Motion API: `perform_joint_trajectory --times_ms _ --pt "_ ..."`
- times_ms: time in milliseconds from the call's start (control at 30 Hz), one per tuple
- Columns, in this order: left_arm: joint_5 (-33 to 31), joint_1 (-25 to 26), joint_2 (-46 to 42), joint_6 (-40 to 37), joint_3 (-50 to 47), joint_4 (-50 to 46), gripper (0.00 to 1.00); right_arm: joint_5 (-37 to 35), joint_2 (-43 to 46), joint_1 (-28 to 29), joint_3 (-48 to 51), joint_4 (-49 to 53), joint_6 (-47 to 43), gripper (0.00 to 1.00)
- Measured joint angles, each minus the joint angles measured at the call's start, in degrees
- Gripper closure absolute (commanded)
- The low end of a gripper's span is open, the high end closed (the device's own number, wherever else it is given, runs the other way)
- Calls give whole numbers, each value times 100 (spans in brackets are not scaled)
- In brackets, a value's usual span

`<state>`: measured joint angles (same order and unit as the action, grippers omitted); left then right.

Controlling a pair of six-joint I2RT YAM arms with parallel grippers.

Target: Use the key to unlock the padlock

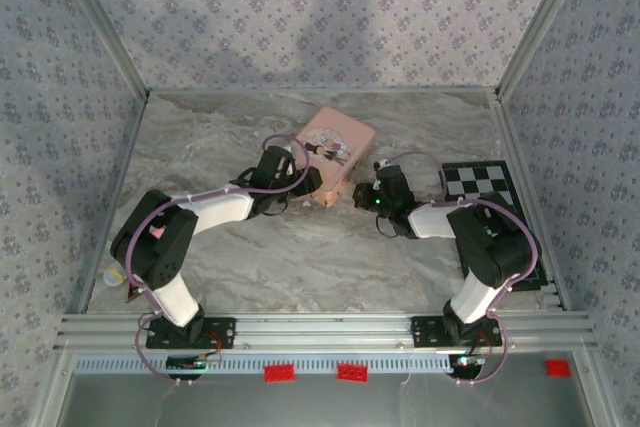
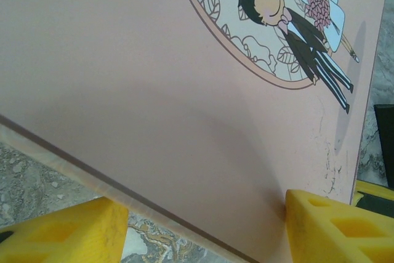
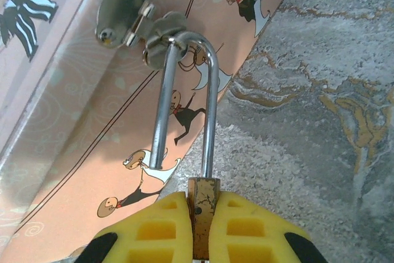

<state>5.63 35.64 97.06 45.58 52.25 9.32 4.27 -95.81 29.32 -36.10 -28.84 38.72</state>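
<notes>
The left arm rises from its base, folds at a raised elbow and runs its forearm forward and inward to the left gripper. In the wrist view its jaws stand spread wide, with a yellow finger at each side. The right arm mirrors this pose: elbow up, forearm reaching inward to the right gripper. Its yellow fingers are clamped on the padlock. The brass body is pinched between the jaws at their tips, and the shackle points straight out ahead of them.
</notes>
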Motion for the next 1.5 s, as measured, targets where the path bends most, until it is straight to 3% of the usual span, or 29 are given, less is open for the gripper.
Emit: perform_joint_trajectory --times_ms 233,433,833,1233,1500 --pt "-118 50 -20 105 -109 188 34 -953 2 420 7 -13 186 100" --pt "-127 55 -39 153 -201 332 34 -1333 293 404 428 -549 308 100" --pt "-166 87 -61 166 -219 352 35 -190 -44 -85 704 -1939 748 100" --pt "-208 131 -63 195 -219 354 35 249 -1049 -328 719 -3447 1598 100" --pt "-210 153 -63 205 -227 356 35 431 -1097 -442 756 -3766 1775 100"
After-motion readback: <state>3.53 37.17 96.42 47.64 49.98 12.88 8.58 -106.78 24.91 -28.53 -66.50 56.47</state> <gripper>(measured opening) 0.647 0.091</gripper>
